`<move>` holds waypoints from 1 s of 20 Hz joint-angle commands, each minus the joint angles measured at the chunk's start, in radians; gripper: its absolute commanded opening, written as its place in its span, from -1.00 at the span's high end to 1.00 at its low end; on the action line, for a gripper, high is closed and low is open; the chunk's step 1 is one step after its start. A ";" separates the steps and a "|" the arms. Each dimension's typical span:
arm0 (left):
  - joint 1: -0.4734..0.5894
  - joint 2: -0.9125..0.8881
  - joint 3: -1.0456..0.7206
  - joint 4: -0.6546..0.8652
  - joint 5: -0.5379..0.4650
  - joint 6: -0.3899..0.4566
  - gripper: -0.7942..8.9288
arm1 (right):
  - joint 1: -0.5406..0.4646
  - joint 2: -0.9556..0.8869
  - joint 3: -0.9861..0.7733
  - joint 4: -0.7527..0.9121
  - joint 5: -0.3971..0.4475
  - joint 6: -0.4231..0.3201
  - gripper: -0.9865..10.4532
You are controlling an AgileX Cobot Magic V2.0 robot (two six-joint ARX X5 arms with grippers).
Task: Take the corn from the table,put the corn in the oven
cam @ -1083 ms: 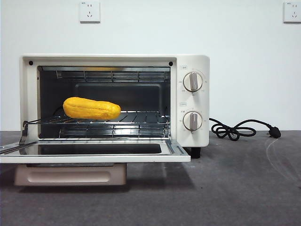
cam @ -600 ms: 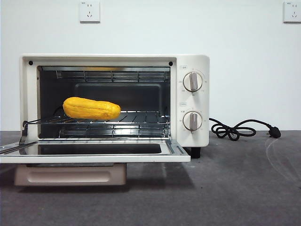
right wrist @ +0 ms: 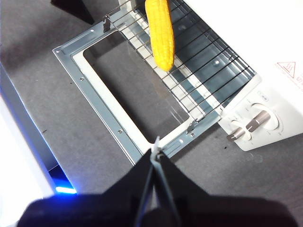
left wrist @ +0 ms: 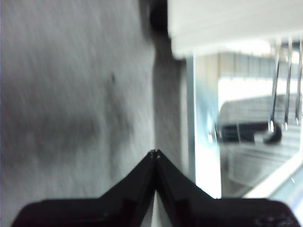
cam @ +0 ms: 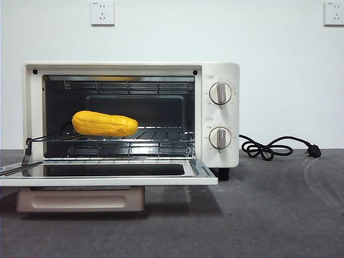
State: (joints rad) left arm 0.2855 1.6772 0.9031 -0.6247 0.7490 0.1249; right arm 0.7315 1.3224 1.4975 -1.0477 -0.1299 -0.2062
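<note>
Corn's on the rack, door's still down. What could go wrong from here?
1. The corn lies on the wire rack toward one side, with its tip close to the rack's front edge; a jolt to the oven might roll it out.
2. The door lies open and flat. Both end effectors, left and right, are shut, the right above the door's edge, the left beside it. A careless move could knock the door.

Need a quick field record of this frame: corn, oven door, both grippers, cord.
corn: lying on the wire rack inside the oven, toward one side
oven door: open, folded down flat
left gripper: shut, empty, over the table beside the door
right gripper: shut, empty, above the door's edge
cord: on the table, unplugged
</note>
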 commanded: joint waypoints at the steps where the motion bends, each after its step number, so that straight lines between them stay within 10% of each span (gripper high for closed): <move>1: -0.018 0.008 -0.006 0.031 0.001 -0.035 0.85 | -0.001 -0.005 -0.008 0.004 -0.002 -0.006 0.85; 20: -0.138 0.008 -0.006 -0.192 -0.008 0.040 0.85 | -0.001 -0.005 -0.008 0.003 -0.002 -0.006 0.85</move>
State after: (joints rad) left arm 0.1589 1.6775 0.9031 -0.7925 0.6884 0.1261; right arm 0.7315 1.3224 1.4975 -1.0477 -0.1299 -0.2062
